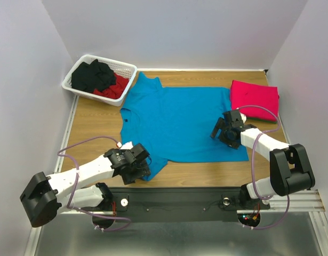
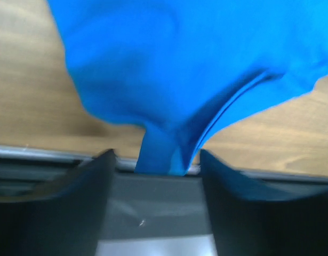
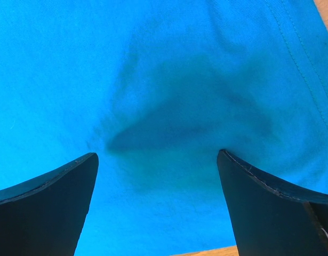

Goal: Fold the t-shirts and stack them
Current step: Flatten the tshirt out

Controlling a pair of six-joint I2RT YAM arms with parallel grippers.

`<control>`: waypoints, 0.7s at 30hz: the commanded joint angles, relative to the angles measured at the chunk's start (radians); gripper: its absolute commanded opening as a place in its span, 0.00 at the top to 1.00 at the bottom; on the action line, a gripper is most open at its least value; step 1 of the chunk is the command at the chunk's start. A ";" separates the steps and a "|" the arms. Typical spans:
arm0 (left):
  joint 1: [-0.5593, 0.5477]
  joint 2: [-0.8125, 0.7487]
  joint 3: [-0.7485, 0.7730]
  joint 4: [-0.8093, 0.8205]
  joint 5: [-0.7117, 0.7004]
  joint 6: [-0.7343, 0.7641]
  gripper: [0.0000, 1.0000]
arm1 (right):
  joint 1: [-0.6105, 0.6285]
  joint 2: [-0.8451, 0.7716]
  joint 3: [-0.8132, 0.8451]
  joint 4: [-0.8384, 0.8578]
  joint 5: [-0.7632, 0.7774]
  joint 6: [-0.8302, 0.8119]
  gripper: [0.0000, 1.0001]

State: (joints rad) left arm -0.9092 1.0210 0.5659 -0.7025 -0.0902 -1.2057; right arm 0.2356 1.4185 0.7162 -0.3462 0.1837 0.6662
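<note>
Left gripper, closest to the lens: jaws spread, with a gathered tuck of the turquoise t-shirt standing between them. No pinch is evident, though the cloth may brush one finger. The tuck is the shirt's near sleeve, drawn toward the bench's near edge, in my judgement to flatten it for folding.

The turquoise t-shirt lies opened out across the middle of the bench, collar to the left, hem to the right. The right gripper hangs over the hem end, jaws spread wide, nothing held (its own view shows only flat cloth and shadow beneath). It is likely placed there to take that edge.

The pinkish-red t-shirt sits folded at the far right corner, apart from the turquoise one, presumably the base of the stack.

Count: two t-shirts on the bench, two grippers, one white basket at far left holding one black garment and one red garment.
</note>
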 commanded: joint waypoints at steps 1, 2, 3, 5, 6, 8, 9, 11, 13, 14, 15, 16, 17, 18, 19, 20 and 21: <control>-0.056 -0.054 0.081 -0.178 -0.039 -0.100 0.13 | -0.018 0.022 -0.049 -0.051 0.003 -0.005 0.00; -0.059 -0.062 0.098 -0.184 -0.046 -0.100 0.12 | -0.019 0.020 -0.046 -0.051 -0.004 -0.007 0.00; -0.060 -0.071 0.110 -0.174 -0.051 -0.091 0.11 | -0.018 0.019 -0.044 -0.051 -0.009 -0.011 0.00; -0.060 -0.076 0.161 -0.132 -0.077 -0.052 0.08 | -0.018 0.000 -0.041 -0.051 -0.023 -0.026 0.00; -0.060 -0.075 0.181 -0.120 -0.095 -0.042 0.06 | -0.018 -0.022 -0.043 -0.053 -0.023 -0.033 0.00; -0.059 -0.050 0.235 -0.076 -0.178 -0.017 0.02 | -0.018 -0.055 -0.043 -0.054 -0.032 -0.049 0.00; -0.057 -0.036 0.252 -0.063 -0.209 0.004 0.01 | -0.018 -0.073 -0.041 -0.054 -0.039 -0.060 0.00; -0.025 0.020 0.304 0.007 -0.261 0.066 0.02 | -0.018 -0.137 -0.028 -0.054 -0.095 -0.121 0.00; 0.068 0.089 0.340 0.090 -0.258 0.174 0.02 | -0.004 -0.215 -0.014 -0.056 -0.143 -0.170 0.00; 0.117 0.112 0.341 0.134 -0.243 0.226 0.02 | 0.008 -0.242 -0.006 -0.056 -0.160 -0.183 0.00; 0.169 0.132 0.335 0.185 -0.212 0.271 0.02 | 0.028 -0.269 0.018 -0.056 -0.176 -0.192 0.00; 0.221 0.180 0.316 0.239 -0.166 0.364 0.02 | 0.098 -0.288 0.034 -0.056 -0.178 -0.201 0.00; 0.318 0.206 0.305 0.347 -0.067 0.400 0.02 | 0.149 -0.308 0.052 -0.054 -0.187 -0.224 0.00; 0.352 0.230 0.299 0.383 -0.033 0.417 0.02 | 0.206 -0.306 0.072 -0.050 -0.211 -0.238 0.00; 0.381 0.279 0.299 0.411 -0.005 0.432 0.02 | 0.337 -0.297 0.087 -0.025 -0.228 -0.256 0.00; 0.398 0.300 0.299 0.463 0.025 0.460 0.02 | 0.405 -0.279 0.110 0.002 -0.286 -0.296 0.00; 0.427 0.336 0.298 0.481 0.033 0.468 0.02 | 0.521 -0.236 0.123 0.080 -0.321 -0.315 0.00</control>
State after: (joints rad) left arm -0.5648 1.2835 0.8795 -0.4129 -0.1665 -0.9009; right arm 0.4702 1.1278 0.7612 -0.4072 0.0277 0.4717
